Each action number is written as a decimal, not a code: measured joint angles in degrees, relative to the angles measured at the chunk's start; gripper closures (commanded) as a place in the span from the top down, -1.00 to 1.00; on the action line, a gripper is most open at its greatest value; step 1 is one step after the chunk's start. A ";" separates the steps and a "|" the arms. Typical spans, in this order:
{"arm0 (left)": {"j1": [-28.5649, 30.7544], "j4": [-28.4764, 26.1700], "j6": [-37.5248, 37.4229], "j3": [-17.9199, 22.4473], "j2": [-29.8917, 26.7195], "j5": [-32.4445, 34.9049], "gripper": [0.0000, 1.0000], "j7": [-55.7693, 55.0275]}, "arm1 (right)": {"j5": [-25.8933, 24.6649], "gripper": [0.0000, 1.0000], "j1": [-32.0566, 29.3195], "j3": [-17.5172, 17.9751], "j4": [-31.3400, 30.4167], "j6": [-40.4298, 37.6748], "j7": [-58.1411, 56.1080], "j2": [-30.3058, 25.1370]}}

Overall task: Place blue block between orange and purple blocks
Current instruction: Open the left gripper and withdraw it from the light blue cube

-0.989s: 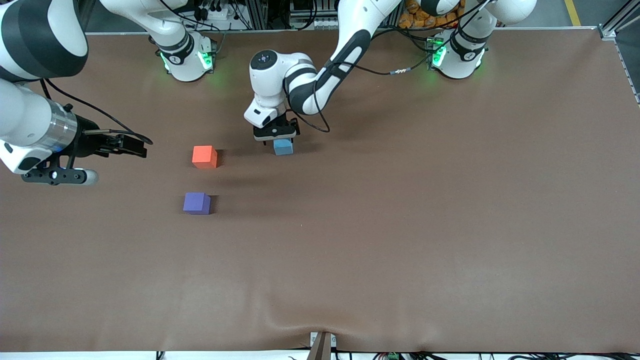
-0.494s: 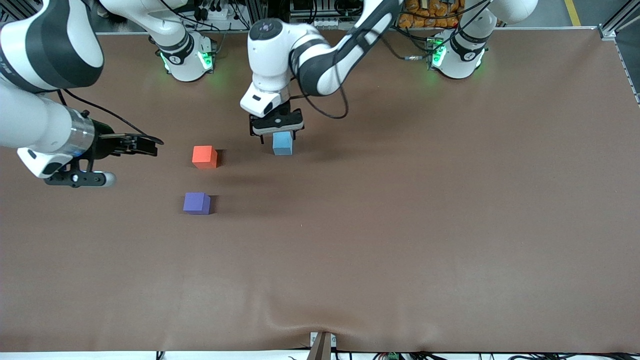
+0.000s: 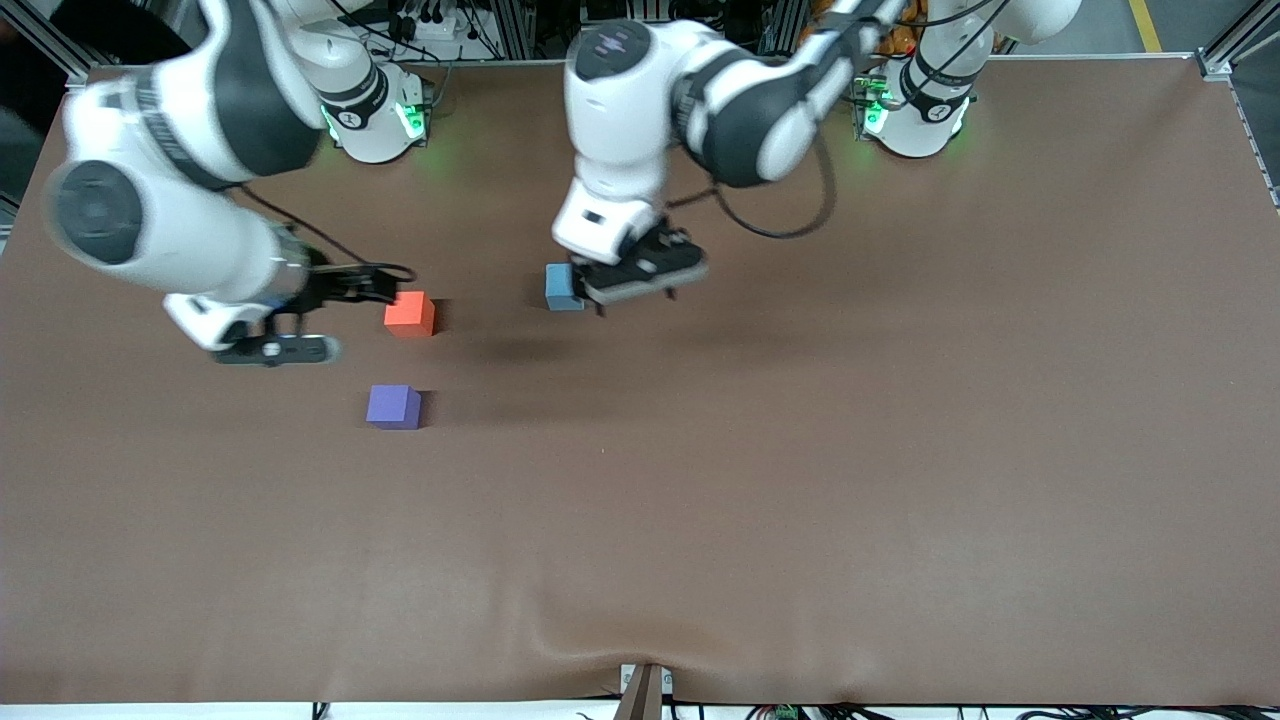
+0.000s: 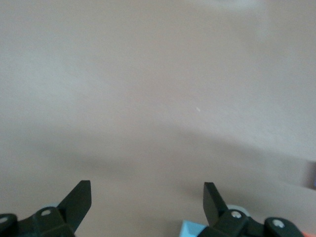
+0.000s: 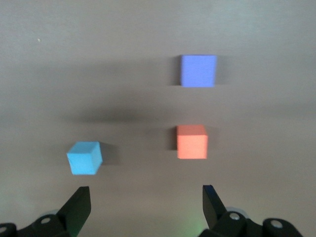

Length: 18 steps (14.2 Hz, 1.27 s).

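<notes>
The blue block [image 3: 562, 287] sits flat on the brown table [image 3: 800, 450], well apart from the orange block [image 3: 409, 313] and the purple block [image 3: 393, 407], toward the left arm's end from them. The left gripper [image 3: 640, 280] hangs just beside and above it, jaws spread and empty. The right gripper [image 3: 285, 335], also released and empty, hovers high over the table.

The gap between orange and purple looks narrow, so a block brought in slightly off could nudge either neighbour out of line. The right gripper is too high up to bump the orange one.

Being a cube, the blue block has no long axis; in the right wrist view it sits slightly turned against the other two
</notes>
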 measured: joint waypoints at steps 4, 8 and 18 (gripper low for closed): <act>9.10 -1.83 -3.73 -0.08 -2.76 -0.51 1.00 10.73 | 0.02 1.00 9.78 0.14 -9.06 13.02 4.04 0.05; 17.43 -7.15 -5.65 -0.05 -7.97 -0.57 1.00 23.69 | 0.02 1.00 17.29 0.16 -18.71 27.54 4.62 0.22; 33.04 -33.45 -11.11 -0.11 -30.86 -2.16 1.00 53.47 | 0.02 1.00 26.28 0.10 -28.04 45.84 16.24 9.03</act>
